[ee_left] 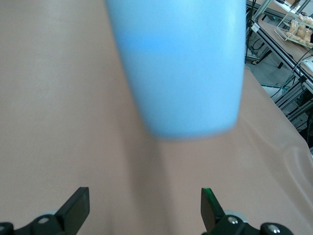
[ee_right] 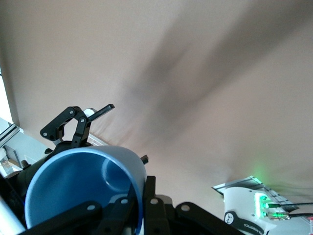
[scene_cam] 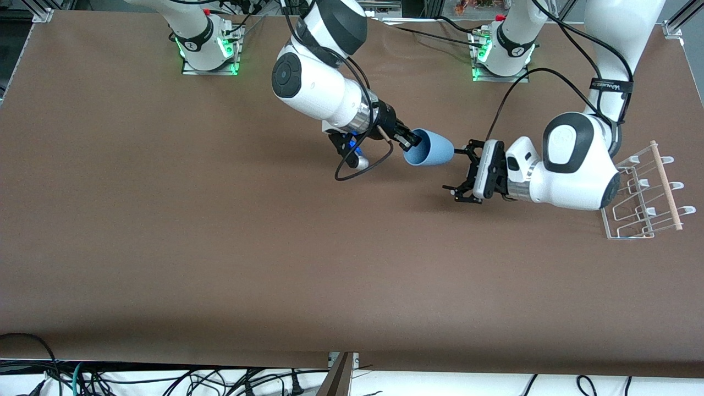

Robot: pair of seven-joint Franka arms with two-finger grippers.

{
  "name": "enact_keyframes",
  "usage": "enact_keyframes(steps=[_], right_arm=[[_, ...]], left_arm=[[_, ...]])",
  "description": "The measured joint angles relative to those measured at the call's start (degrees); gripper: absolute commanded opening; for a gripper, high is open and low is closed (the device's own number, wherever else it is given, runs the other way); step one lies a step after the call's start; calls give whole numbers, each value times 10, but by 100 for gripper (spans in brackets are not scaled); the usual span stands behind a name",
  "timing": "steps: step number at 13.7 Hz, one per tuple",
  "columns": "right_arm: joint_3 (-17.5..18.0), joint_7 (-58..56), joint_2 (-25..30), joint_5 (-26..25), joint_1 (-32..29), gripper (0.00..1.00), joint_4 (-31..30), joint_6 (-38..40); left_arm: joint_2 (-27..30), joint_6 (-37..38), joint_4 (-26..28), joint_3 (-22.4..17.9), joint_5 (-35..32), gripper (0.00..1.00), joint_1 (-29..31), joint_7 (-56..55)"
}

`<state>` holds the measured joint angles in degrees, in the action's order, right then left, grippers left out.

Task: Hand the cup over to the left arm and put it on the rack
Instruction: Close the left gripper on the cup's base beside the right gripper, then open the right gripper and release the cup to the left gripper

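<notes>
Currently, the small light-blue plastic tumbler (scene_cam: 430,148) is being held in the air over the middle of the brown table (scene_cam: 220,247), lying on its side with its open mouth toward the right arm and its closed base toward the left arm. The right gripper (scene_cam: 410,140), mounted on the arm with the blue light, is clamping the cup at its rim, one finger inside the mouth and one outside. The left gripper (scene_cam: 461,171), a white boxy body with black fingers, is hovering just beside the cup's base with its fingers spread apart and not touching the cup.

The left wrist view is showing what the front view cannot: the cup's base (ee_left: 181,68) is sitting ahead of the two black fingertips (ee_left: 78,205), to the right of the centre of the gap between them, with bare table showing between fingertips and cup. The right wrist view is showing the cup's hollow interior (ee_right: 83,188), the right gripper's fingers (ee_right: 139,205) pinching the rim wall, and the left gripper's spread linkage (ee_right: 73,125) past the cup.

The small white wire drying rack with a light wooden dowel (scene_cam: 649,190) is resting on the table at the left arm's end, partly hidden by the left arm's wrist.
</notes>
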<state>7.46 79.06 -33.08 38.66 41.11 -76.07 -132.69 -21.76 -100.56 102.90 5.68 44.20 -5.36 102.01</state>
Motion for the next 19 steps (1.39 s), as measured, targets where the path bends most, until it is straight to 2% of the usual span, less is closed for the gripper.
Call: enact_keyframes(steps=[6,12,13,15,16,19], right_arm=[[0,3,-13,4,6,0,11,-9],[0,3,-12,6,9,0,12,-8],[0,3,-12,6,10,0,12,-8],[0,3,-13,6,11,0,12,-8],[0,3,-12,7,11,0,12,-8],[0,8,-13,9,11,0,13,-6]], left_arm=[[54,18,8,7,0,100,0,-51],[83,15,24,27,-1,100,0,-135],[84,13,24,31,-1,96,0,-143],[85,7,24,36,-1,60,0,-149],[85,3,24,38,-1,46,0,-150],[85,-5,24,38,-2,15,2,-150]])
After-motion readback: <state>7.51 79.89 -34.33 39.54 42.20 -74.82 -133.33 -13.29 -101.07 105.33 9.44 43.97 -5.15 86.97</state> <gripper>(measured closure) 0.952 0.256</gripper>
